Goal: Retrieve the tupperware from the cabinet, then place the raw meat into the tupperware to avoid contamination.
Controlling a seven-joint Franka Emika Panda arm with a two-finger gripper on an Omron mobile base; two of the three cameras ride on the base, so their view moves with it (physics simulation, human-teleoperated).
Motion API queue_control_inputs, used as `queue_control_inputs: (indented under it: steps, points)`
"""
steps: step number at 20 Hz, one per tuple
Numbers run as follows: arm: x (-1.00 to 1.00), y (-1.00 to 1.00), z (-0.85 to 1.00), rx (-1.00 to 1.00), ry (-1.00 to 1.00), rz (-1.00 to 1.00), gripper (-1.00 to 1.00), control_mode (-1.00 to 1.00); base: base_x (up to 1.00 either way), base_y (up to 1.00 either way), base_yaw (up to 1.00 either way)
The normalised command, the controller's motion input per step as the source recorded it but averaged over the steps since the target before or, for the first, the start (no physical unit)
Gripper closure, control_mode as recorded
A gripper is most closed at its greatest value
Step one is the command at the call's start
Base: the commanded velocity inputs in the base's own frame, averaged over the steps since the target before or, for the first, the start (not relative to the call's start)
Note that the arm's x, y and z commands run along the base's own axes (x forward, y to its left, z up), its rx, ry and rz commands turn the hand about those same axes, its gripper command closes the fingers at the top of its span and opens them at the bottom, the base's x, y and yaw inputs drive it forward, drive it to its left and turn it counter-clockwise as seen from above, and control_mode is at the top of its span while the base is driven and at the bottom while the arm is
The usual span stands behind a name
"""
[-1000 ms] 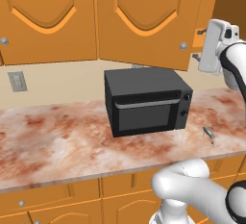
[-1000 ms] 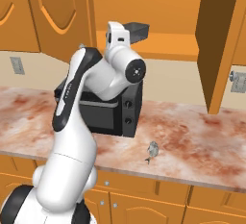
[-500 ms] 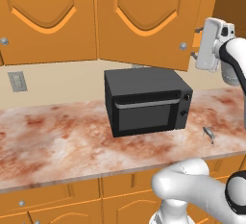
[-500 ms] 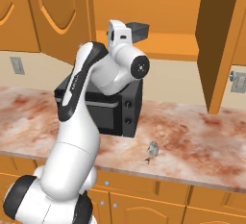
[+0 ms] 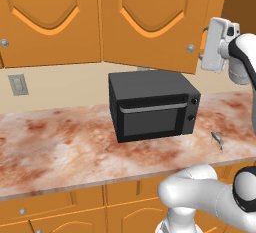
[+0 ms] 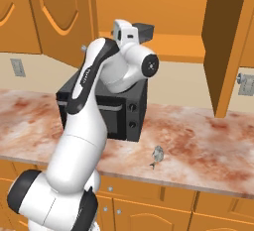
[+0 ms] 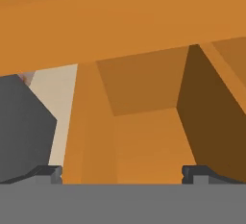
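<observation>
- Looking along the hand (image 7: 122,172), you see its two dark fingertips (image 7: 47,172) set wide apart with nothing between them: it is released and holds nothing.
- Nearest you, the marbled bench (image 5: 60,152) carries a black microwave (image 5: 152,108) and, to the microwave's right, a small grey fish near the front edge: the raw meat.
- Your arm (image 6: 94,101) rises in front of the microwave in the right base view, with the hand lifted above the microwave's top, level with the cabinet (image 6: 163,12).
- Behind and above the bench, the cabinet's arched doors (image 5: 150,17) with round silver knobs (image 5: 190,48) are shut only on the far left; on each side of the opening a door (image 6: 225,46) stands swung out, and the hand view faces the open orange interior.
- You cannot tell where the tupperware is from these views.
- On the beige wall sits a wall outlet (image 5: 17,84), left of the microwave.
</observation>
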Motion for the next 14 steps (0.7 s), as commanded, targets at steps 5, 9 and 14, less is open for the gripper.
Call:
queue_control_inputs:
  steps: [5, 9, 14]
  points:
    - [0.05, 0.04, 0.0, 0.0, 0.0, 0.01, -1.0, -1.0, 0.0, 0.0, 0.0]
    - [0.0, 0.17, 0.0, 0.0, 0.0, 0.04, -1.0, -1.0, 0.0, 0.0, 0.0]
    - [0.05, 0.16, 0.0, 0.0, 0.0, 0.04, -1.0, -1.0, 0.0, 0.0, 0.0]
